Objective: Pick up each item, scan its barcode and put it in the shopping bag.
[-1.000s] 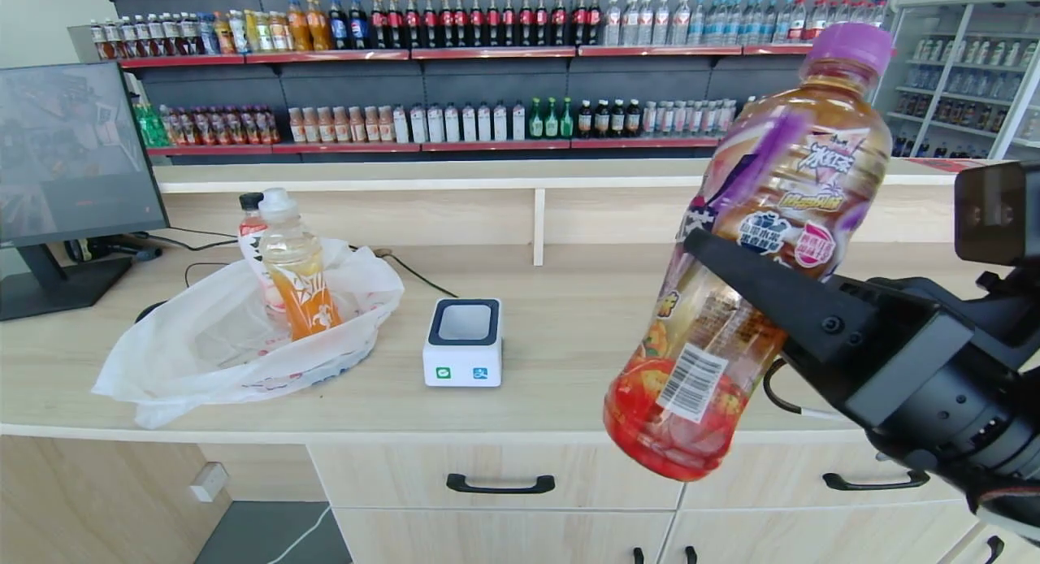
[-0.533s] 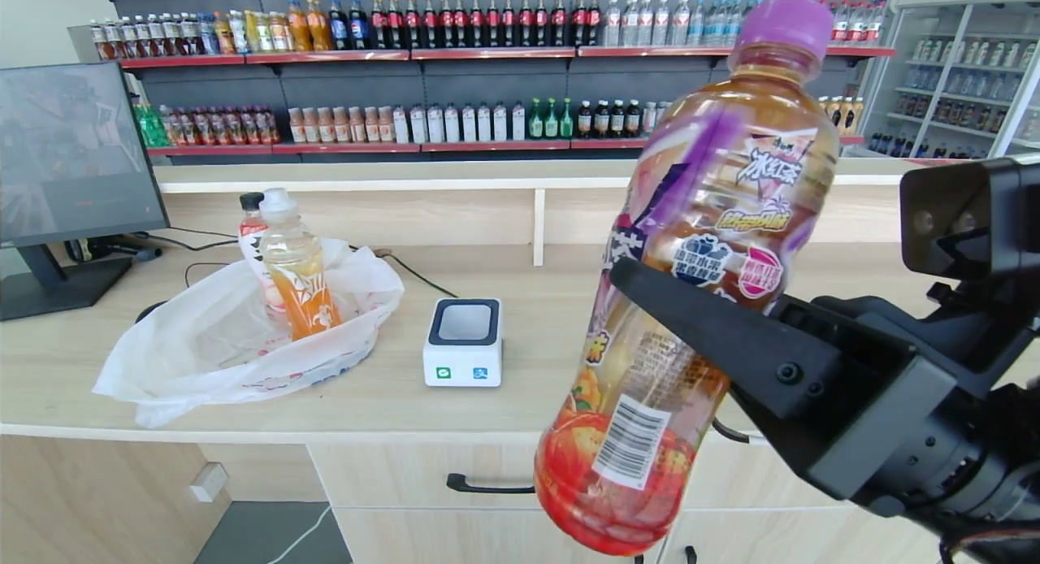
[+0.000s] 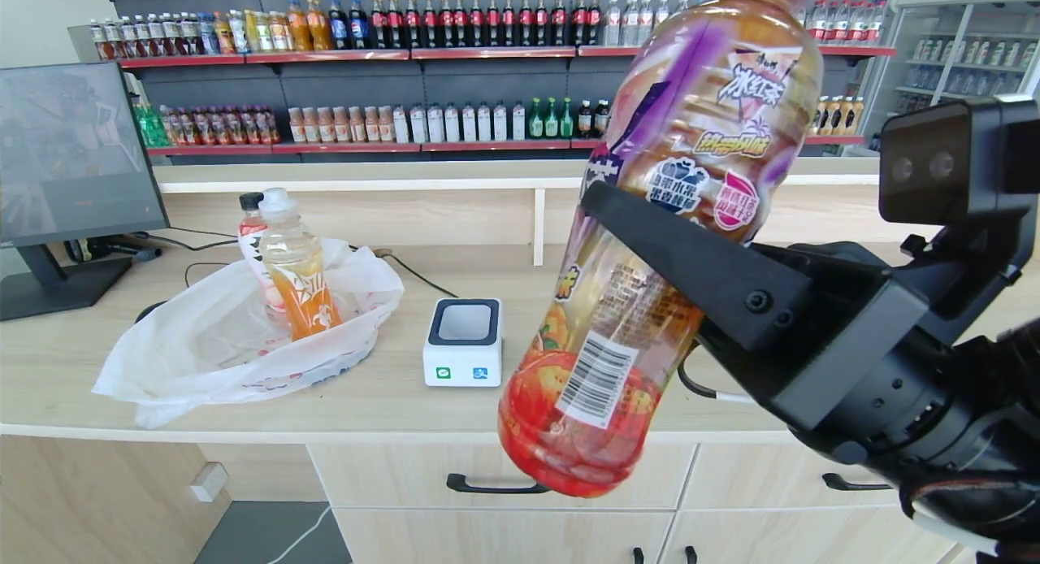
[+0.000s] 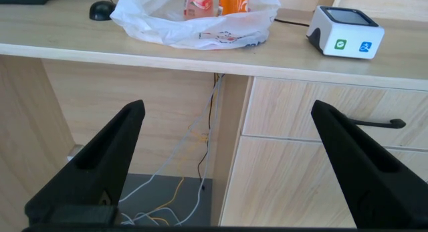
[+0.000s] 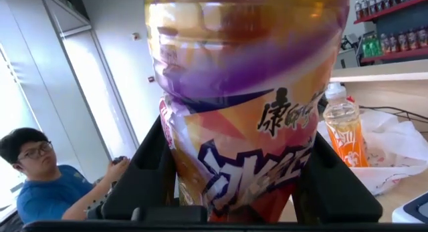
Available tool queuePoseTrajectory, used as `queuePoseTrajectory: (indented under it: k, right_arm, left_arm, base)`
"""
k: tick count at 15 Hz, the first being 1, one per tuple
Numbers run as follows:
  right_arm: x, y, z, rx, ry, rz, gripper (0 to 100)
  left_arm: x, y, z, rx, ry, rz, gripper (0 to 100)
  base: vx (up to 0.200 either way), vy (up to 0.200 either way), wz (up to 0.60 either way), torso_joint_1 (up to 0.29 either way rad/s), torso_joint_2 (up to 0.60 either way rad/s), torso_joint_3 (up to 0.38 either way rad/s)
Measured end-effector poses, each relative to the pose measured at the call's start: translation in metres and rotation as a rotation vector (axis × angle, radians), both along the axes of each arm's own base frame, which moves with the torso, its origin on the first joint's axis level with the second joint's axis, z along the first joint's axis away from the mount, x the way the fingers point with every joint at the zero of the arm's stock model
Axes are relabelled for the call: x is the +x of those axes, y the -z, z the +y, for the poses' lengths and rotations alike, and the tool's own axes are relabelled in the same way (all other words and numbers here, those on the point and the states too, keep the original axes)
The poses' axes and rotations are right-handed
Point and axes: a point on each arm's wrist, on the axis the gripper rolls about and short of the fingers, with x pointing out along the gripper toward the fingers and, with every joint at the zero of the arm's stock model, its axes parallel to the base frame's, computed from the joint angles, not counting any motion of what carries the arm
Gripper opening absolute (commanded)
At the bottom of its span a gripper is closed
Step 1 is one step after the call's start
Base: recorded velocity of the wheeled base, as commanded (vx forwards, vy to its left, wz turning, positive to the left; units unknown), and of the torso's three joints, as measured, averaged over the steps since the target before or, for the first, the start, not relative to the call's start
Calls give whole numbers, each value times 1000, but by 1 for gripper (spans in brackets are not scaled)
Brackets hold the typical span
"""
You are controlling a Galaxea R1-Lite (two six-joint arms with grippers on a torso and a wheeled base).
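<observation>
Holding: the right tool (image 3: 650, 239) is clamped across the middle of a tall clear plastic bottle of amber tea with a purple-and-orange label (image 3: 707, 101), one black finger (image 3: 691, 263) lying over the label's front. The bottle is raised off the bench and tilted, neck toward 1 o'clock and reddish base toward 7 o'clock. Its white barcode patch (image 3: 597, 379) sits near the base and faces the head camera. In the right wrist view the same bottle (image 5: 247, 125) stands between the two fingers.

Light wood bench (image 3: 390, 401): a white square barcode scanner with a dark-rimmed window (image 3: 462, 342) sits near the front edge, up and to the left of the held bottle's base. A white plastic shopping bag (image 3: 203, 344) lies open at 9 o'clock from the scanner, just beside it. Two bottles stand upright in the bag: an orange drink with a white cap (image 3: 296, 279), and at its 11 o'clock a red-labelled one with a black cap (image 3: 250, 214). A dark flat monitor (image 3: 73, 149) stands at 10 o'clock from the bag.

The left tool (image 4: 227, 108) is spread wide with nothing between its fingers, in front of the bench edge and facing the drawer fronts.
</observation>
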Motion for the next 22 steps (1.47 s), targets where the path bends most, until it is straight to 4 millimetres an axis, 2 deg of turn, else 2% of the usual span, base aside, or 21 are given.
queuePoseTrajectory:
  k: [10, 22]
  right_arm:
    - [-2, -4, 0, 23, -23, 17, 0]
    - [-3, 1, -1, 3, -19, 26, 0]
  left_arm:
    - [0, 0, 0, 0, 0, -1, 100]
    - [0, 0, 0, 3, 1, -1, 100]
  base:
    - [0, 0, 0, 0, 0, 0]
    - [0, 0, 0, 0, 0, 0]
